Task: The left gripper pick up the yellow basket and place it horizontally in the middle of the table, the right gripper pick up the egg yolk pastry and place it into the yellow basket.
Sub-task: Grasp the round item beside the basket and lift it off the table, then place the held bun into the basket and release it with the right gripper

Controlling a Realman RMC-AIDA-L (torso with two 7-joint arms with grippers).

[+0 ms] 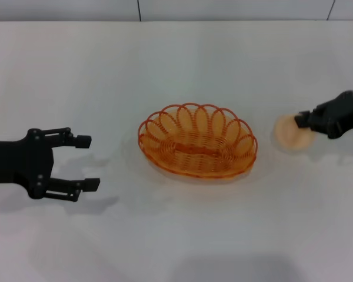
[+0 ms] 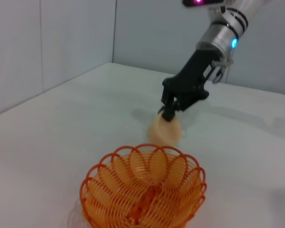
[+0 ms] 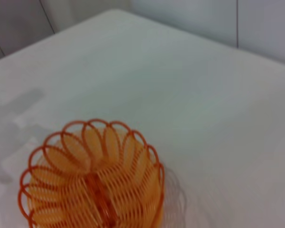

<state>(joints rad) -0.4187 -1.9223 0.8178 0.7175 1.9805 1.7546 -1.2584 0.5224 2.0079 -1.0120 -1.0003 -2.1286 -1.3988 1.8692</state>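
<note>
Now our left gripper (image 1: 87, 163) waits with jaws wide and empty; the basket (image 1: 197, 140) lies crosswise mid-desk (image 1: 176, 64). Beyond, to its right, our right gripper (image 1: 303, 119) meets the pastry (image 1: 291, 134); its jaws grip it.

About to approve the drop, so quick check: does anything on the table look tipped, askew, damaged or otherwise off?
Nothing stands out. The yellow basket sits flat and empty mid-table, long side across, rim loops intact. The right claw is at the egg yolk pastry, which looks whole, to the basket's right. The left claw is open, apart from the basket.
</note>
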